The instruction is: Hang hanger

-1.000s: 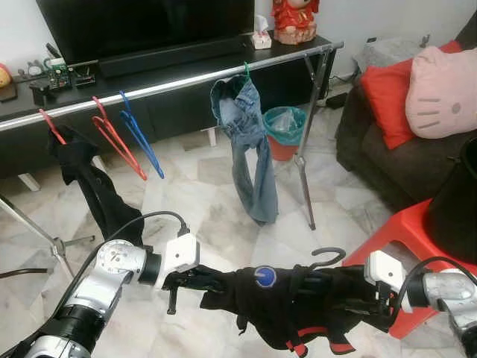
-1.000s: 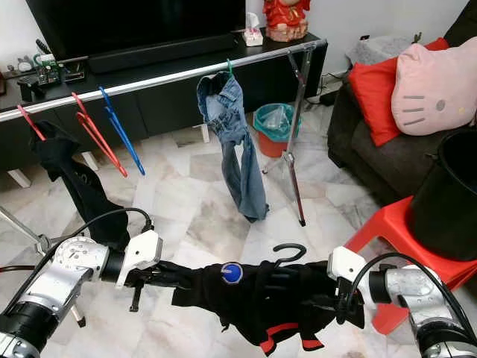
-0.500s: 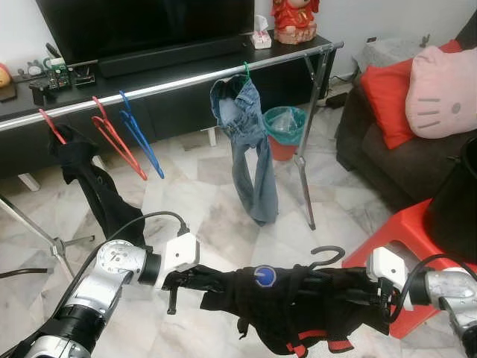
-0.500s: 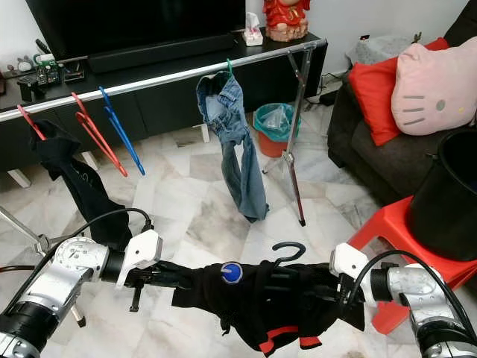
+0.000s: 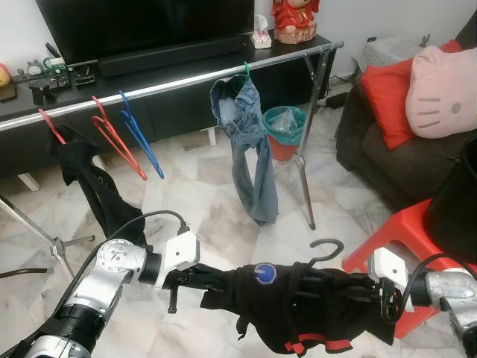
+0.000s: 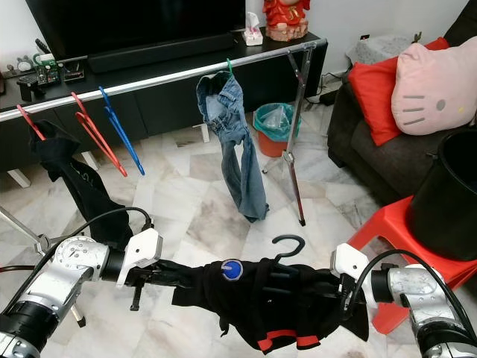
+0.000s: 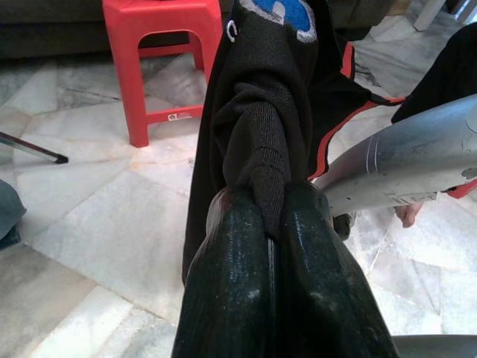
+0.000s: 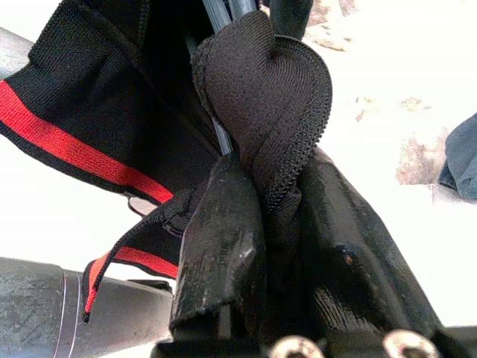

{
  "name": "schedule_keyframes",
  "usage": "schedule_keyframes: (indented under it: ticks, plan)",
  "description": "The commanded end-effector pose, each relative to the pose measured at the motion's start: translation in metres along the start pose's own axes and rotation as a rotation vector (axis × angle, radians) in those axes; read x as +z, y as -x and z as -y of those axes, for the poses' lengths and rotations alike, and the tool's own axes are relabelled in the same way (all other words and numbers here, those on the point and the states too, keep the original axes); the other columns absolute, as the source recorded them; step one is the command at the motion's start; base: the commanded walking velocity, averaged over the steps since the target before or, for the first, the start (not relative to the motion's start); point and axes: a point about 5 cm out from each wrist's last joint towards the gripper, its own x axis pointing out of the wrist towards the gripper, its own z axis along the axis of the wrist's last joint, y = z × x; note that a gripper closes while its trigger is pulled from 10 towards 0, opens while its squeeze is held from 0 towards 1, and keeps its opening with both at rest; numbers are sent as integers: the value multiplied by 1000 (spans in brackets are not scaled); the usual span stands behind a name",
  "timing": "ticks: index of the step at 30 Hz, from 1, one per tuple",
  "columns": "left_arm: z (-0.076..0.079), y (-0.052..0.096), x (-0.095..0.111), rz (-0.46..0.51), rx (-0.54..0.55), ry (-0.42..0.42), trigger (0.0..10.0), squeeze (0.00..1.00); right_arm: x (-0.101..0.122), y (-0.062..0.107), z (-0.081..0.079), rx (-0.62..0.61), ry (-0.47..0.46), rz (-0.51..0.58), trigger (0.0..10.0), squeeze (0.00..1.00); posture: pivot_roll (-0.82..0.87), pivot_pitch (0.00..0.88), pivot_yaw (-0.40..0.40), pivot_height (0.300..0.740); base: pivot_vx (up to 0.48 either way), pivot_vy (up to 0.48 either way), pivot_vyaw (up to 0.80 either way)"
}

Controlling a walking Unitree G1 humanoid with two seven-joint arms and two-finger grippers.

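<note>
Black hanger (image 5: 326,250) with garment (image 5: 298,309) clamped between left tool (image 7: 270,224) and right tool (image 8: 272,195).

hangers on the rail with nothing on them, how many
2: a red hanger, and a blue hanger beside it. The jeans may hide another.

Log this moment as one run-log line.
left tool: shut on black garment | right tool: shut on black garment | hanger hook: upright above garment | rail: ahead, not reached
</note>
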Motion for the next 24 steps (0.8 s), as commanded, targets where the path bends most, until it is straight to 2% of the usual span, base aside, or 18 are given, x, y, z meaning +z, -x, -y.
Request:
schedule_keyframes:
  ticks: [1, 2, 3, 4, 11, 16, 21, 24]
  plan:
    - [-4, -1, 11, 48, 1, -24, 10000, 0, 5, 0, 2, -17, 7, 35, 0, 0, 78, 37, 61, 740, 0, 0, 0]
    - [-4, -1, 12, 56, 0, -19, 10000, 0, 5, 0, 2, -17, 7, 37, 0, 0, 78, 37, 61, 740, 0, 0, 0]
    - [-4, -1, 12, 62, -2, -18, 10000, 969, 6, 0, 3, -16, 7, 39, 0, 0, 78, 37, 61, 740, 0, 0, 0]
    - [-4, -2, 13, 67, -10, -9, 10000, 1000, 6, 0, 3, -12, 8, 37, 0, 0, 78, 37, 61, 740, 0, 0, 0]
    - [-4, -1, 13, 67, -11, 0, 10000, 1000, 6, 0, 2, -5, 6, 39, 0, 0, 80, 36, 61, 740, 0, 0, 0]
    - [-9, 1, 14, 86, 34, -8, 10000, 1000, 6, -1, 1, 3, 5, 37, 0, 0, 79, 39, 61, 740, 0, 0, 0]
    - [-20, 4, 16, 123, 131, -6, 10000, 1000, 6, -1, 1, 11, 3, 39, 0, 0, 79, 39, 61, 740, 0, 0, 0]
    - [-35, 8, 14, 121, 313, -44, 10000, 1000, 5, -1, -1, 24, -1, 45, 0, 0, 79, 39, 61, 740, 0, 0, 0]
